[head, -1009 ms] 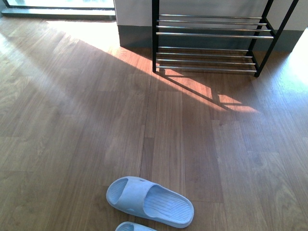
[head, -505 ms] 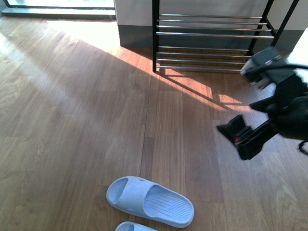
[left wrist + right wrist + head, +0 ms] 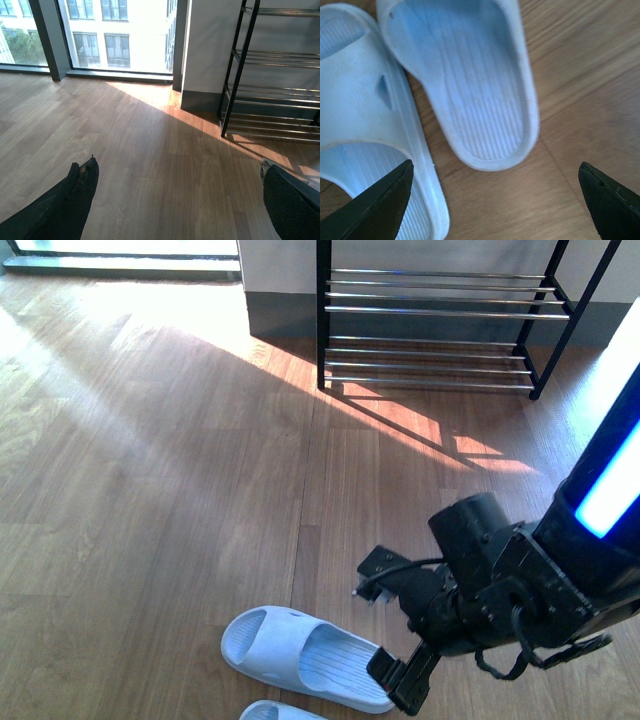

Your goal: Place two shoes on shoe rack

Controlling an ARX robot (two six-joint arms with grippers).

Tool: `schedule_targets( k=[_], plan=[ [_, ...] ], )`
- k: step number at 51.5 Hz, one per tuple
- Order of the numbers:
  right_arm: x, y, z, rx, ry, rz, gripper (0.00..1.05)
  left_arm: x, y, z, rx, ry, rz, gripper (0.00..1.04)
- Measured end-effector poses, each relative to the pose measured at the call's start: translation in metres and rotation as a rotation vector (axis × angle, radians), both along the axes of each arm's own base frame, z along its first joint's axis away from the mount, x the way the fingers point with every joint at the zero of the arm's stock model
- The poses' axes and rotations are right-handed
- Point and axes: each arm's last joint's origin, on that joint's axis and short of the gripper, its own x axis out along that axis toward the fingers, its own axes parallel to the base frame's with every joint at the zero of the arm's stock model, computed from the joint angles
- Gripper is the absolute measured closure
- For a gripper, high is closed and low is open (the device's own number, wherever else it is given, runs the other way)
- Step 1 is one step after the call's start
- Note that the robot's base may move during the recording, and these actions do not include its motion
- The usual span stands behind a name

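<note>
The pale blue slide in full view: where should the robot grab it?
Probably across the heel of the slide, from above: it lies flat, sole down, its heel open and narrower than the open right end effector; the strap covers the toe end.

right claw (image 3: 495, 165) spread wide | over slide (image 3: 480, 110) heel | second slide (image 3: 355, 95) beside

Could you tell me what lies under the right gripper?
Under the open right gripper: a pale blue slide's heel on wooden floor, second slide alongside; floor beneath them is bare.
</note>
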Motion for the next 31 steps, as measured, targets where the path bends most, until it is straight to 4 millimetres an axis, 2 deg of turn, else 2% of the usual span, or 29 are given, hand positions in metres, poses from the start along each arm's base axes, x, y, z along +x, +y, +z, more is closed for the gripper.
schedule_targets(
  k=[10,31],
  plan=[
    [-0.01,0.021,-0.022,0.052,0.068,0.011,0.09,0.0,0.0,0.0,0.0,0.0,0.0,0.09],
    [0.001,0.047,-0.054,0.105,0.1,-0.086,0.09,0.0,0.0,0.0,0.0,0.0,0.0,0.09]
  ],
)
